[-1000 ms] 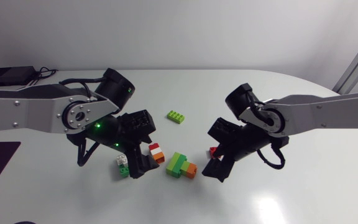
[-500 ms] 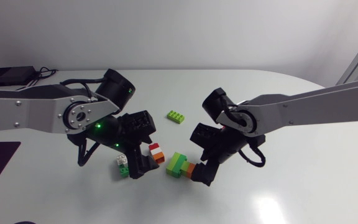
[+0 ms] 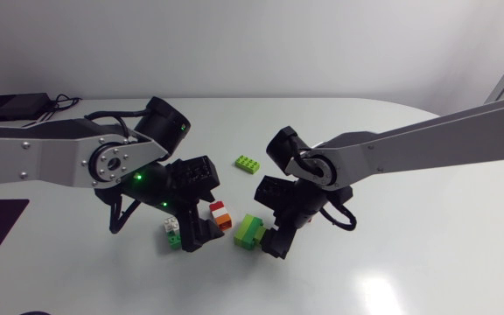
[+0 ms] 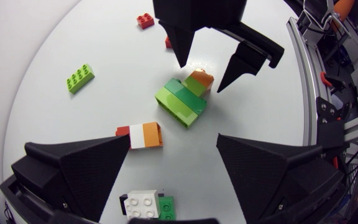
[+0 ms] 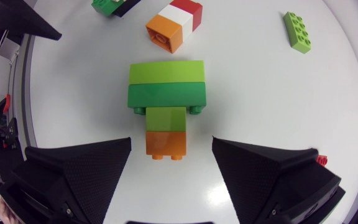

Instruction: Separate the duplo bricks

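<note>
1. The right pincer is released. Its two black fingers stand wide apart on either side of the orange brick, with a gap showing on each side, so nothing is grasped.
2. That orange brick is the near end of the four-brick plastic stack, which lies flat on the white table. Ahead of the orange brick, running away from the right pincer, come a narrow green brick, a wide dark-green brick and a wide lime-green brick.
3. The left pincer is also released and holds nothing. The four-brick stack lies ahead of it, lime-green end nearest.
4. A red, white and orange plastic stack lies just ahead of one left fingertip. A white, green and black plastic clump sits under the left pincer, close to its palm.
5. A loose lime-green plastic brick lies well apart from both pincers, and a small red plastic brick lies beside the right pincer.
6. Judged step: the arms are lining up on the four-brick stack from opposite ends, and no pull has begun.
7. Judged next move: the right fingers should close squarely on the orange brick, while the left pincer comes forward to clamp the wide green bricks. The arms should then pull apart along the stud axis. A skewed grip could just drag the whole stack
</note>
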Controlling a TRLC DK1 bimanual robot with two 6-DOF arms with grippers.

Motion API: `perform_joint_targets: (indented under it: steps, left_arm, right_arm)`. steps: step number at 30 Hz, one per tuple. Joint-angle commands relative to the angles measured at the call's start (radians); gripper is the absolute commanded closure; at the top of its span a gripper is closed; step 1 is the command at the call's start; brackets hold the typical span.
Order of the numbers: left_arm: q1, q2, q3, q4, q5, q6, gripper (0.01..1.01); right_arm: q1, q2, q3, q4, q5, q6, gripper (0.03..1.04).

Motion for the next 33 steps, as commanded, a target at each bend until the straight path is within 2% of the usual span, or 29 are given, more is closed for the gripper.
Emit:
perform_joint_targets:
  steps: [1,7,13,22,27,30,33]
  left_arm:
    - [0.002,0.016,-0.001,-0.002,0.017,0.032,0.057]
    - [0.004,0.019,-0.001,-0.002,0.021,0.037,0.057]
    - [0.001,0.025,-0.001,0.001,0.023,0.038,0.059]
    - [-0.015,0.032,-0.001,0.001,0.023,0.037,0.061]
    - [-0.061,0.011,-0.018,0.05,0.015,0.037,0.064]
    - [-0.117,-0.02,-0.053,0.124,-0.049,0.035,0.064]
    - [-0.203,-0.061,-0.116,0.23,-0.18,0.051,0.064]
  right_arm:
    - [0.012,0.035,0.017,-0.022,0.016,-0.001,0.25]
    - [0.017,0.038,0.012,-0.002,0.025,-0.007,0.62]
    - [0.029,0.018,-0.008,0.033,0.033,-0.01,0.75]
    - [0.035,-0.072,-0.105,0.058,0.051,-0.047,0.76]
    - [0.006,-0.172,-0.14,0.017,0.04,-0.068,0.76]
    - [-0.026,-0.213,-0.12,-0.054,-0.012,-0.071,0.76]
    - [-0.055,-0.233,-0.092,-0.128,-0.049,-0.076,0.76]
